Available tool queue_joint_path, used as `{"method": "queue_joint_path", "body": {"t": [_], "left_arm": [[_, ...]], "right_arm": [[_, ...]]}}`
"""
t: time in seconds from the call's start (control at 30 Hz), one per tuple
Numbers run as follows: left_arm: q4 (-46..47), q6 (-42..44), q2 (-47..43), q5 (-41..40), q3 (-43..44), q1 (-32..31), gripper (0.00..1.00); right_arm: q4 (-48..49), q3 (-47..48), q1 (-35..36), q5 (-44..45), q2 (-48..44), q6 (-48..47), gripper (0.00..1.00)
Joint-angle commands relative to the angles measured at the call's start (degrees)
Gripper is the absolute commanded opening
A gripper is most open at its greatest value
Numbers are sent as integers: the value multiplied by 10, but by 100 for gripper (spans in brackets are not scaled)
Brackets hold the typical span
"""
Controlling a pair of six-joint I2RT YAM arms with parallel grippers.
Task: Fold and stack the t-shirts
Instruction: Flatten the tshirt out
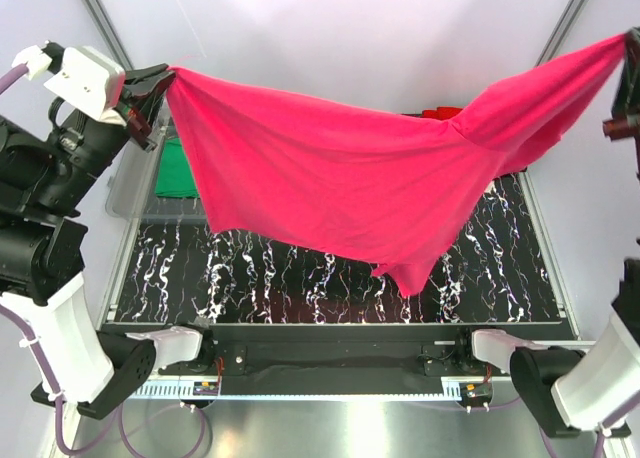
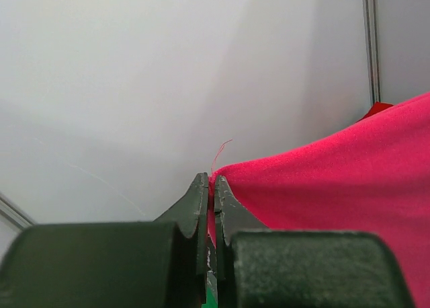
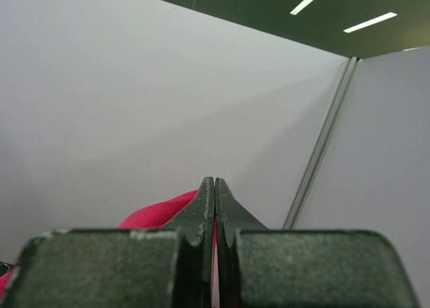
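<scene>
The pink t-shirt (image 1: 340, 178) hangs in the air between 2 claws, not folded yet.
It sags over the black and white table (image 1: 300, 278), with its low tip close above the top. The left claw (image 2: 211, 180) is pinched tight on 1 corner, and the right claw (image 3: 215, 181) is pinched tight on the other, up high. Behind, a green t-shirt (image 1: 178, 170) seems to lie in the clear bin (image 1: 130, 193). A bit of a red t-shirt (image 1: 440, 111) peeks out at the back. I see no stack, so I think all 3 are left to fold.
</scene>
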Motion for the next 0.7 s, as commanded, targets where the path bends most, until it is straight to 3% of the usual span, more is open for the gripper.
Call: {"method": "queue_joint_path", "body": {"t": [0.0,0.33,0.67], "left_arm": [[34,-10,-17,18,-2,10,0],[38,-37,-73,69,-52,48,0],[42,-28,-38,35,-67,60,0]], "right_arm": [[32,-12,2,23,-20,-19,0],[30,-48,2,2,-80,-8,0],[31,-51,2,-20,-28,-20,0]]}}
